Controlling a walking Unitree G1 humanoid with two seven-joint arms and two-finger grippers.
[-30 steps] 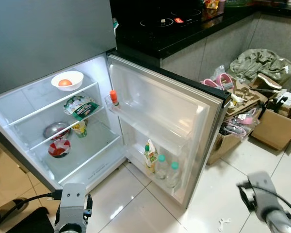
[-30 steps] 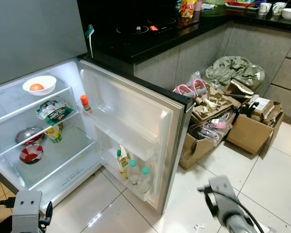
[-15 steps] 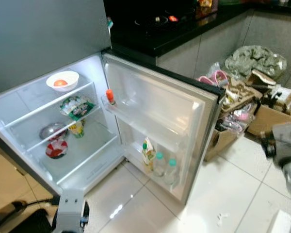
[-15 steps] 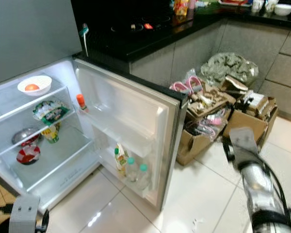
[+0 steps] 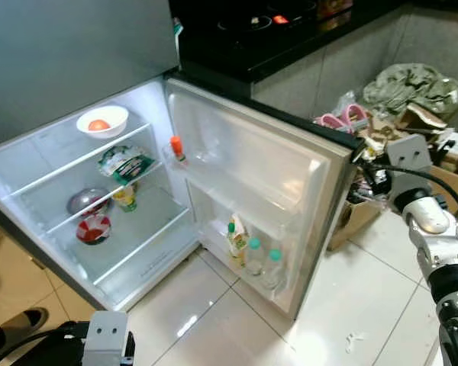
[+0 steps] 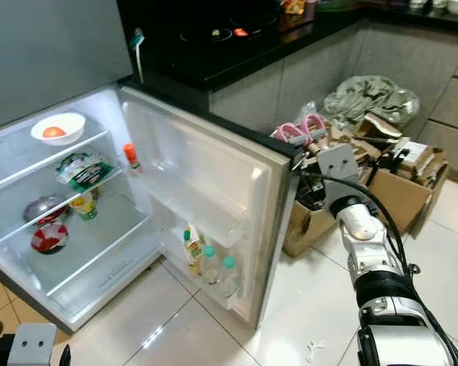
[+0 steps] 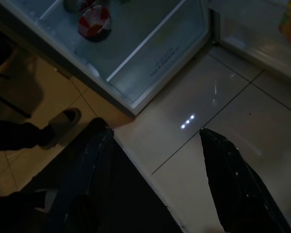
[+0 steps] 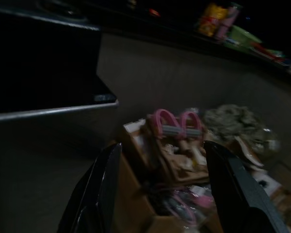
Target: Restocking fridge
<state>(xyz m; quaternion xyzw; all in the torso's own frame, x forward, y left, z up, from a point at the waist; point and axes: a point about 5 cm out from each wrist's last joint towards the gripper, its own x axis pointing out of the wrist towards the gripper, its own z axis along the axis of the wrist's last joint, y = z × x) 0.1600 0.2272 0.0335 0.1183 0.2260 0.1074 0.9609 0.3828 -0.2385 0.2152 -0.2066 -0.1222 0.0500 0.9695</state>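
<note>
Just right of the open fridge door (image 6: 214,191), the right end effector (image 8: 160,179) hangs spread and empty. The door's free edge lies to its left; the left end effector (image 7: 155,184), also spread, hangs low, well apart

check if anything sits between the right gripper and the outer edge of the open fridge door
Nothing visible does. The right gripper is raised beside the fridge door's outer edge, open and empty, pointing past it toward the cardboard boxes. The left gripper hangs low over the floor.
</note>
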